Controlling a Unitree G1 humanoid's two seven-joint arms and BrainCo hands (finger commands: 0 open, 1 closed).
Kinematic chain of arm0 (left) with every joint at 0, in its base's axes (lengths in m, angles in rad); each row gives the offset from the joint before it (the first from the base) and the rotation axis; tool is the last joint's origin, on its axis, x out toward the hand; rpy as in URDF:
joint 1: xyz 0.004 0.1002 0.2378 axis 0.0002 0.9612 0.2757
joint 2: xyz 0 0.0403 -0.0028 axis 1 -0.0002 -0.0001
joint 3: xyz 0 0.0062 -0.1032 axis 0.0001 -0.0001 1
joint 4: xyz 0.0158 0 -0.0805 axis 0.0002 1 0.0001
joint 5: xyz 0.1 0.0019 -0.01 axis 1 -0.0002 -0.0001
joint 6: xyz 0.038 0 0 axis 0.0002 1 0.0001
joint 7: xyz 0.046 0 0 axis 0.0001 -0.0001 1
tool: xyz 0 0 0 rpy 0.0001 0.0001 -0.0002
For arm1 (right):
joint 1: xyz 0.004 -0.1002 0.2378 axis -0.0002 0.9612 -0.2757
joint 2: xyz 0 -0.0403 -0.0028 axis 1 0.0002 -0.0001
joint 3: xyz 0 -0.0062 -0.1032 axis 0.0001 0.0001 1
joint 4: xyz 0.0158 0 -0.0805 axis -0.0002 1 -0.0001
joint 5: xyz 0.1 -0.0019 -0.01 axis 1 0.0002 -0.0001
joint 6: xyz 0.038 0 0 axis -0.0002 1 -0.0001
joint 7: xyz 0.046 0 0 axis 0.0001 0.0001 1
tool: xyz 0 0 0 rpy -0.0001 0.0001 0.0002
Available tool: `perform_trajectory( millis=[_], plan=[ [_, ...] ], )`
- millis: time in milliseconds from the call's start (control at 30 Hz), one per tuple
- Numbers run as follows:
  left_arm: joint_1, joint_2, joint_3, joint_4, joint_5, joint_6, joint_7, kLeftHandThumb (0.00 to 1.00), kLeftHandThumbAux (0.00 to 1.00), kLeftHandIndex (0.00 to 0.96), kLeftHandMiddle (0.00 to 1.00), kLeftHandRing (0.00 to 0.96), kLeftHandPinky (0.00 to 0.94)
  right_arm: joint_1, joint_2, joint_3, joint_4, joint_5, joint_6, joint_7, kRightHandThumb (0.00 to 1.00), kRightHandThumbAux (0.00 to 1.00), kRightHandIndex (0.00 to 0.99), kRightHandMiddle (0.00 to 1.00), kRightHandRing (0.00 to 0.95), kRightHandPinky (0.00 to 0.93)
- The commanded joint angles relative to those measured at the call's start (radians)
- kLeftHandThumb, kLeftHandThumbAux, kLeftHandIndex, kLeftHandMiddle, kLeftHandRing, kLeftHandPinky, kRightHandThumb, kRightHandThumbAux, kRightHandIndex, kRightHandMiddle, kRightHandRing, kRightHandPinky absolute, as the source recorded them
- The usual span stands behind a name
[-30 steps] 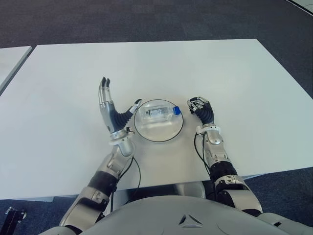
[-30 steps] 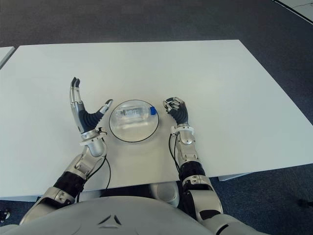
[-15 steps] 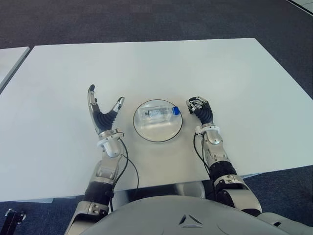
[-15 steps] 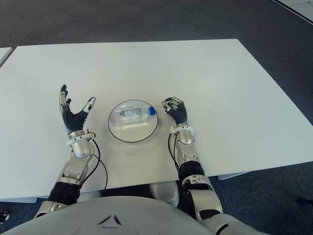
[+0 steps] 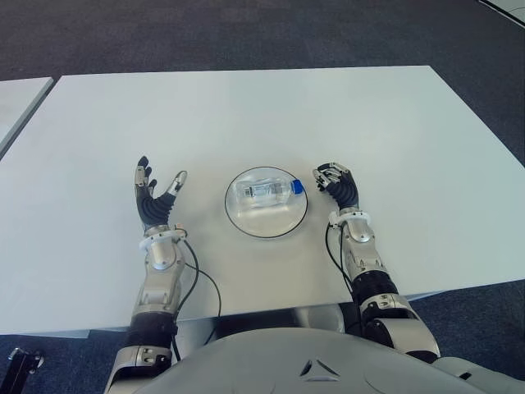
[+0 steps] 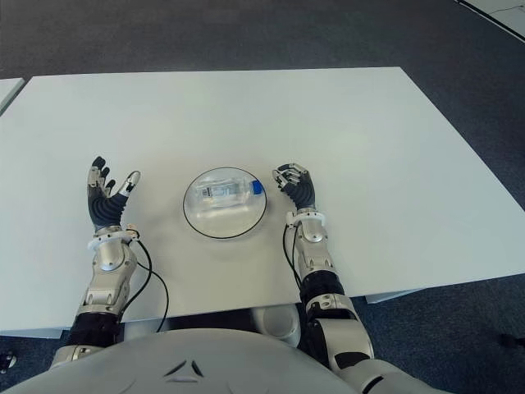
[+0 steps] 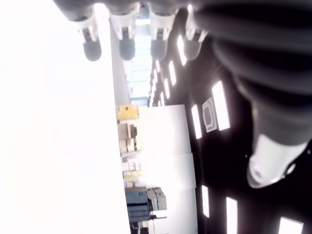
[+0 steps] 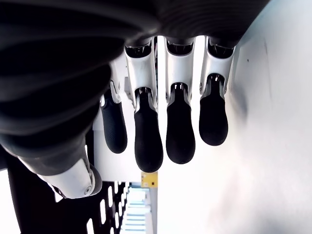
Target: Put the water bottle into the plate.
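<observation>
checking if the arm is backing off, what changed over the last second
The left hand, open and empty, drew away from the plate toward the robot's left and back toward the body. Nothing was grasped or released. The bottle lies in the plate as before, and the right hand stayed beside the plate's right rim, fingers curled.

I count 1 water bottle (image 5: 268,191) | 1 plate (image 5: 267,226) | 1 table (image 5: 246,115) | 2 hands: left hand (image 5: 155,205), right hand (image 5: 337,185)

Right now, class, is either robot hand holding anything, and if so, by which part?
Nothing is held. The water bottle lies in the plate; the left hand is open, the right hand curled on nothing.
</observation>
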Motion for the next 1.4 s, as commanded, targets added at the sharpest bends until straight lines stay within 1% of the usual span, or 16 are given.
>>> perform_trajectory(
  millis=[33,100,200,267,300,533,567,633,800,1000,1133,1233,1400],
  plan=[
    [0.013,-0.017,0.031,0.002,-0.086,0.017,-0.097,0.002,0.723,0.000,0.000,0.000,0.000,0.044,0.009,0.004,0.041,0.004,0.057,0.008,0.703,0.729,0.433,0.669,0.658,0.650],
    [0.013,-0.018,0.042,0.009,-0.113,0.017,-0.133,0.000,0.783,0.000,0.000,0.000,0.009,0.045,0.008,0.005,0.041,0.002,0.052,0.008,0.703,0.729,0.433,0.670,0.655,0.646],
    [0.002,-0.008,0.059,0.053,-0.139,0.016,-0.189,0.000,0.841,0.002,0.000,0.000,0.035,0.044,0.008,0.007,0.041,0.000,0.051,0.007,0.704,0.730,0.434,0.670,0.653,0.642],
    [-0.034,0.006,0.078,0.145,-0.151,0.000,-0.230,0.000,0.865,0.015,0.001,0.000,0.055,0.044,0.008,0.008,0.041,-0.001,0.053,0.007,0.704,0.730,0.434,0.670,0.653,0.641],
    [-0.042,0.010,0.083,0.167,-0.155,0.001,-0.245,0.000,0.878,0.027,0.006,0.001,0.068,0.043,0.008,0.008,0.041,-0.002,0.053,0.006,0.704,0.730,0.434,0.670,0.652,0.640],
    [-0.054,0.018,0.090,0.176,-0.164,0.067,-0.310,0.000,0.933,0.095,0.070,0.061,0.144,0.038,0.005,0.008,0.054,-0.002,0.053,0.006,0.703,0.730,0.435,0.663,0.645,0.627],
    [-0.055,0.019,0.088,0.175,-0.164,0.077,-0.318,0.003,0.952,0.115,0.099,0.096,0.185,0.037,0.005,0.008,0.056,0.000,0.049,0.009,0.703,0.729,0.435,0.662,0.644,0.628],
    [-0.060,0.020,0.085,0.177,-0.162,0.095,-0.333,0.030,0.964,0.137,0.132,0.136,0.223,0.035,0.004,0.007,0.063,0.001,0.044,0.010,0.703,0.729,0.435,0.660,0.643,0.631],
    [-0.068,0.013,0.083,0.175,-0.154,0.121,-0.347,0.108,0.975,0.172,0.183,0.198,0.281,0.032,0.004,0.006,0.074,0.003,0.038,0.011,0.703,0.728,0.435,0.664,0.649,0.642],
    [-0.085,0.004,0.080,0.200,-0.145,0.129,-0.349,0.191,0.974,0.210,0.228,0.248,0.323,0.030,0.006,0.005,0.085,0.003,0.026,0.013,0.703,0.728,0.435,0.663,0.645,0.629],
    [-0.109,0.009,0.077,0.255,-0.131,0.117,-0.350,0.208,0.976,0.226,0.254,0.276,0.351,0.031,0.007,0.008,0.087,-0.001,0.017,0.014,0.703,0.729,0.435,0.662,0.643,0.630],
    [-0.119,0.013,0.069,0.285,-0.109,0.100,-0.345,0.216,0.980,0.237,0.293,0.319,0.384,0.030,0.006,0.009,0.088,0.000,0.017,0.018,0.703,0.729,0.435,0.665,0.648,0.639],
    [-0.122,0.010,0.064,0.303,-0.083,0.086,-0.334,0.219,0.977,0.253,0.336,0.363,0.413,0.030,0.006,0.008,0.086,0.003,0.021,0.024,0.703,0.729,0.435,0.672,0.656,0.649]
  ],
)
